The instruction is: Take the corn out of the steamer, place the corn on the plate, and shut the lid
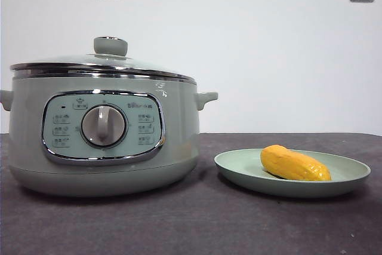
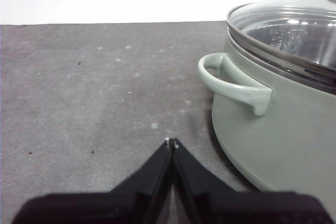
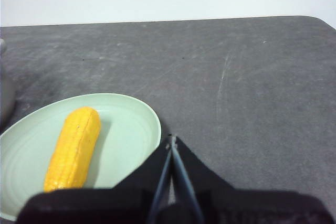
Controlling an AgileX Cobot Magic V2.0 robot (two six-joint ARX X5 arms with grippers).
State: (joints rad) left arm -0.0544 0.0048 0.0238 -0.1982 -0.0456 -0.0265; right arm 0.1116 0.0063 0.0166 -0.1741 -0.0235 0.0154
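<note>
Corn (image 1: 294, 163) rests flat on plate (image 1: 349, 174), lid (image 1: 101, 63) seated on steamer (image 1: 179, 141); task looks done, so your left gripper (image 2: 171, 142) and right gripper (image 3: 171, 139) sit clear, jaws pinched together, empty.

Left end effector (image 2: 171, 142) matte black, wedge-shaped; right end effector (image 3: 171, 139) alike.

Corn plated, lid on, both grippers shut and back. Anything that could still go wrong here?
Little. The stubby yellow corn cob lies loose on the shallow pale green plate, whose low rim might not stop a roll if jolted. The shut right gripper waits close to that rim; a careless move could nudge it. The glass lid looks seated on the sage-green steamer.
</note>
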